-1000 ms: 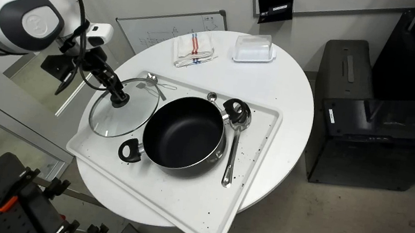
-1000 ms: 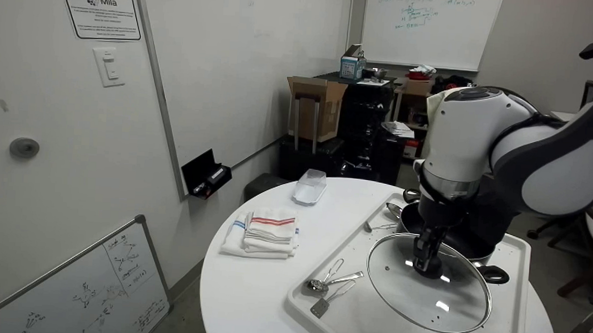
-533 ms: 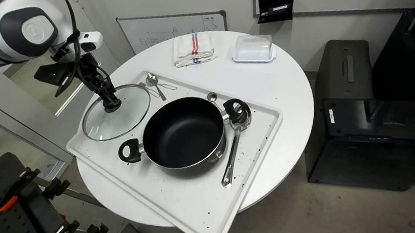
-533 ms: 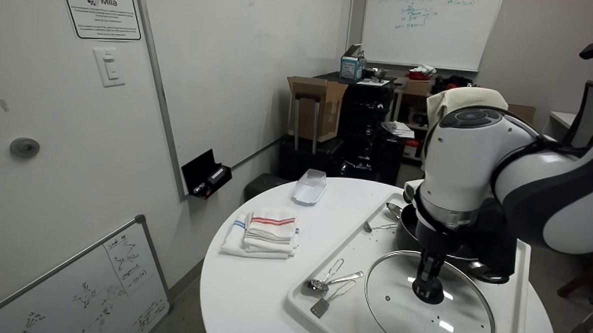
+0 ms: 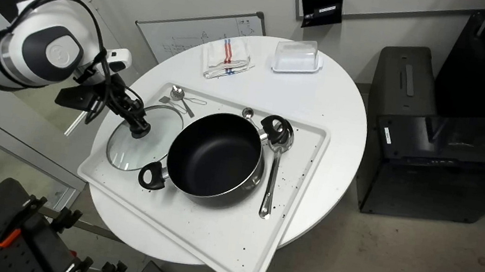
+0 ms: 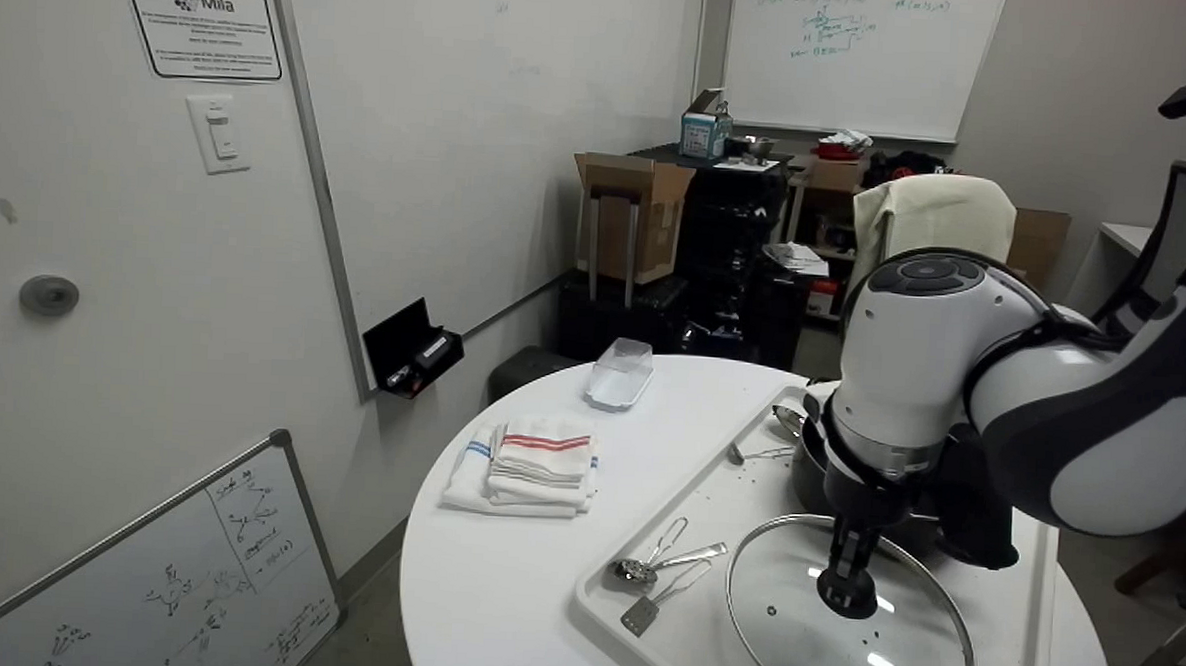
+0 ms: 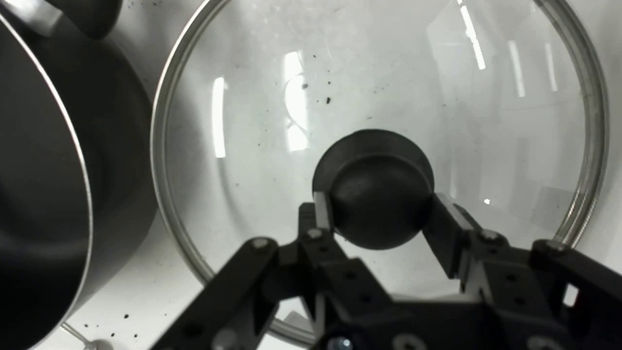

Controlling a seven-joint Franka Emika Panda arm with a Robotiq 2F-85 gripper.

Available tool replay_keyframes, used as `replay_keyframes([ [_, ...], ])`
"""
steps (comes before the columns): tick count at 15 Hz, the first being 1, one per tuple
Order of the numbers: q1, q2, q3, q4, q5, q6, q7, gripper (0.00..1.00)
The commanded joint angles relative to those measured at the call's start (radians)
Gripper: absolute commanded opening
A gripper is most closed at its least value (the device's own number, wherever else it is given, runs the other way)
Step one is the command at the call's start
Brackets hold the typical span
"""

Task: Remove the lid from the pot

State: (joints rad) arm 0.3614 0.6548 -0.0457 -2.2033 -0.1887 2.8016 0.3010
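A white robot arm [image 5: 47, 52] leans in from the left of an exterior view, its gripper [image 7: 380, 204] clasped on the dark knob [image 7: 374, 182] of the glass lid [image 5: 155, 147]. In the wrist view a finger [image 7: 322, 211] meets the knob on either side, which puts the round lid, with no long axis to line up, directly off the fingertips and beneath the gripper. Next to the right, the black pot [image 5: 218, 156] stands uncovered on the white tray [image 5: 215, 235], which lies across the surface [image 5: 185, 70]. The lid's metal rim [image 7: 160, 146] runs just beside the pot's wall and one side handle [image 5: 158, 179]; whether they touch, and whether the lid bears on the tray, cannot be told. Farthest right, a long-handled metal spoon [image 5: 270, 182] lies past the pot, its head partly hidden by the opposite handle [image 5: 271, 135]. With the pot bare, the removal appears all but complete. The coming move likely turns on that knob: seat the lid level, part the fingers evenly, rise straight off. Any drift toward the pot, lying to the lid's right here, risks knocking rim against wall.
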Motion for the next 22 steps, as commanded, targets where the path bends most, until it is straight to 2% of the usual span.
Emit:
replay_keyframes([
  [1,-0.042,0.056,0.024,0.043,0.014,0.038,-0.081,0.24],
  [11,-0.130,0.147,0.077,0.103,0.019,0.038,-0.236,0.24],
  [12,-0.134,0.144,0.080,0.100,0.020,0.036,-0.244,0.74],
  [13,-0.139,0.142,0.084,0.097,0.020,0.035,-0.252,0.76],
  [16,-0.148,0.117,0.091,0.079,0.020,0.031,-0.268,0.96],
  [17,-0.151,0.103,0.094,0.069,0.021,0.027,-0.271,0.99],
  [22,-0.175,-0.034,0.127,-0.028,0.025,0.000,-0.303,1.00],
])
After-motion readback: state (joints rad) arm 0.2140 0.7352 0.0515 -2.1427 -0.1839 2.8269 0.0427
